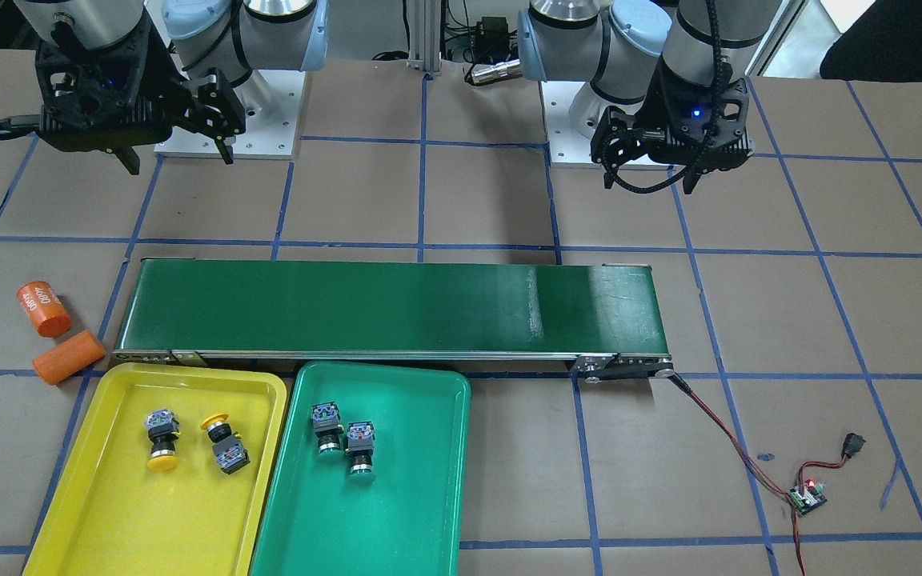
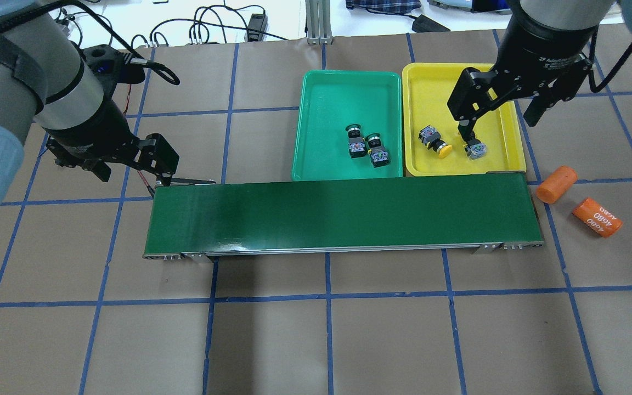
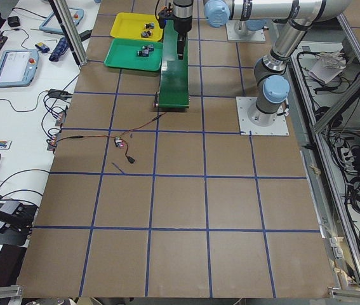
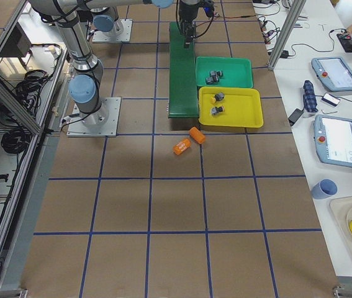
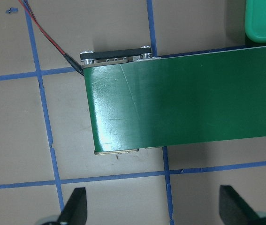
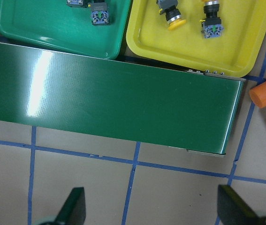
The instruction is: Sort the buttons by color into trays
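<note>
Two yellow-capped buttons point(image 1: 162, 436) point(image 1: 225, 444) lie on their sides in the yellow tray point(image 1: 133, 512). Two green-capped buttons point(image 1: 326, 428) point(image 1: 361, 448) lie side by side in the green tray point(image 1: 365, 528). My right gripper point(image 2: 497, 118) hangs open and empty high above the belt. In the right wrist view its fingertips point(image 6: 74, 206) frame bare table on my side of the belt. My left gripper point(image 2: 132, 170) is open and empty over the far end of the belt, away from both trays.
A long dark-green conveyor belt point(image 2: 343, 214) lies between the robot and the trays. Two orange cylinders point(image 2: 556, 184) point(image 2: 597, 217) lie on the table off its right end. A red-black wire runs from the belt's left end to a small controller board point(image 1: 807, 498).
</note>
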